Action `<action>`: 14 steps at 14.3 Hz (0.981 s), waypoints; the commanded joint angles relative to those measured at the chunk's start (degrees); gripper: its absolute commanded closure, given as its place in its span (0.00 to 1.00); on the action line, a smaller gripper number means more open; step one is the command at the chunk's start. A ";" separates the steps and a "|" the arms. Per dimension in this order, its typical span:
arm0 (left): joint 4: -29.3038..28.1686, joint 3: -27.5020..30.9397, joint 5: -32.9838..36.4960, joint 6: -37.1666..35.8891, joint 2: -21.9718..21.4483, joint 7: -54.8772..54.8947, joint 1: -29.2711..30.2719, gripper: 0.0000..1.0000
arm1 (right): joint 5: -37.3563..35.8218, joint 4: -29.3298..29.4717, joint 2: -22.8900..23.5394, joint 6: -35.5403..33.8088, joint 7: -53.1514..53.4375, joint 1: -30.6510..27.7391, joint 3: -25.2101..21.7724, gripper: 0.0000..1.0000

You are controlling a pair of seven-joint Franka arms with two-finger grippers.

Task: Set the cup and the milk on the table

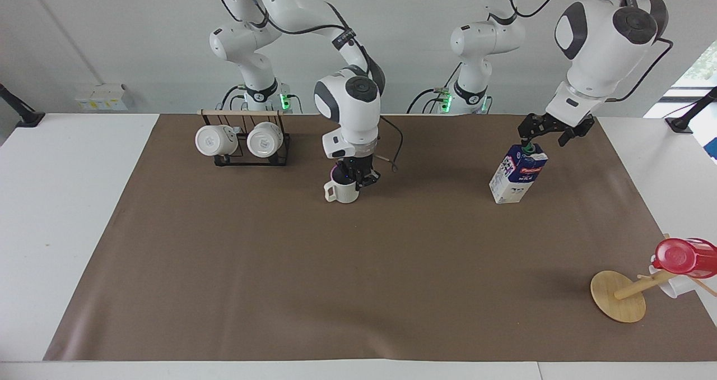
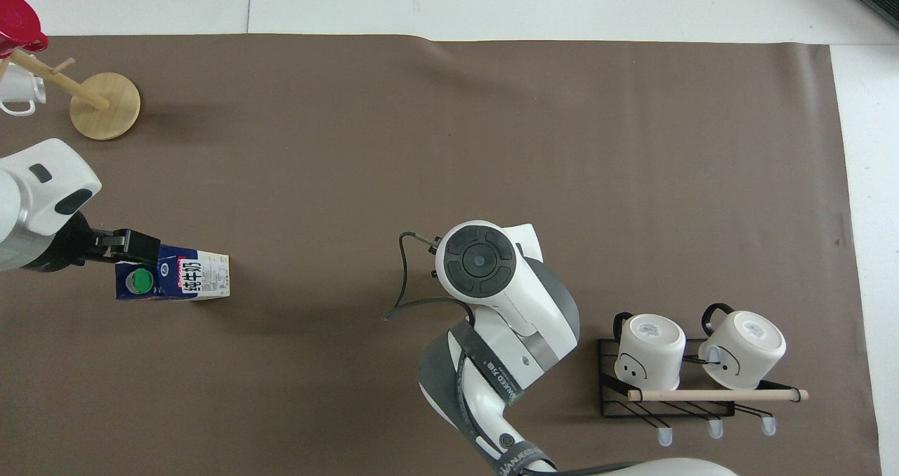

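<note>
The cup (image 1: 340, 191) stands upright on the brown mat (image 1: 358, 268) of the table, toward the robots' end near the middle. My right gripper (image 1: 356, 176) is down at its rim and looks shut on it; in the overhead view the right arm's hand (image 2: 479, 260) hides the cup. The milk (image 1: 518, 174) stands upright on the mat toward the left arm's end and also shows in the overhead view (image 2: 188, 276). My left gripper (image 1: 545, 133) is open just over the carton's top, one finger by the green cap (image 1: 526, 143); it shows in the overhead view (image 2: 137, 248).
A black rack (image 1: 246, 154) with two white mugs stands near the right arm's base, also in the overhead view (image 2: 632, 406). A wooden mug tree (image 1: 619, 297) with a red cup (image 1: 684, 256) stands at the mat's corner farthest from the robots, at the left arm's end.
</note>
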 commanded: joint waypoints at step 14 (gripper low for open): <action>-10.77 -0.24 -0.56 10.37 -2.92 0.01 -0.32 0.00 | -1.95 0.20 -13.75 -7.23 -21.20 -7.53 -0.16 0.00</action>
